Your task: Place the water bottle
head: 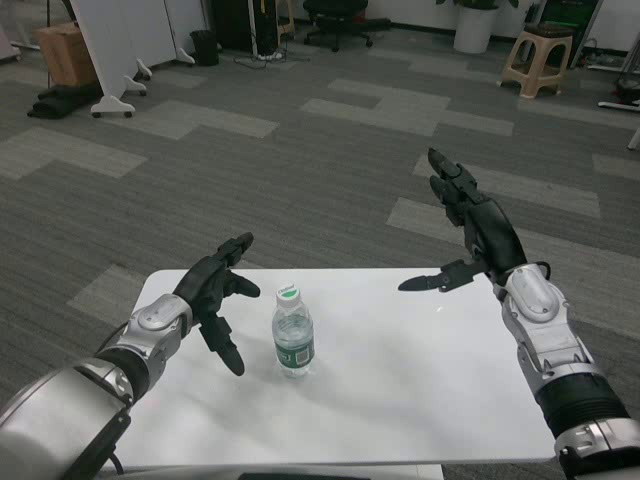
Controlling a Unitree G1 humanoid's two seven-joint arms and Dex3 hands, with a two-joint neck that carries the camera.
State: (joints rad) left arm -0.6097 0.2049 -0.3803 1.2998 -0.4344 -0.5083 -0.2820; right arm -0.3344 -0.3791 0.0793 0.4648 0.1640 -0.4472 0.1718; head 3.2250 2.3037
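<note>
A clear water bottle (292, 335) with a white cap and green label stands upright on the white table (400, 380), left of centre. My left hand (215, 295) hovers just to the bottle's left, fingers spread, holding nothing and not touching it. My right hand (470, 235) is raised above the table's far right part, fingers extended and apart, holding nothing, well away from the bottle.
Grey carpet floor lies beyond the table. Far back stand a white partition on wheels (125, 45), a cardboard box (65, 50), an office chair (335, 20) and a beige stool (540, 60).
</note>
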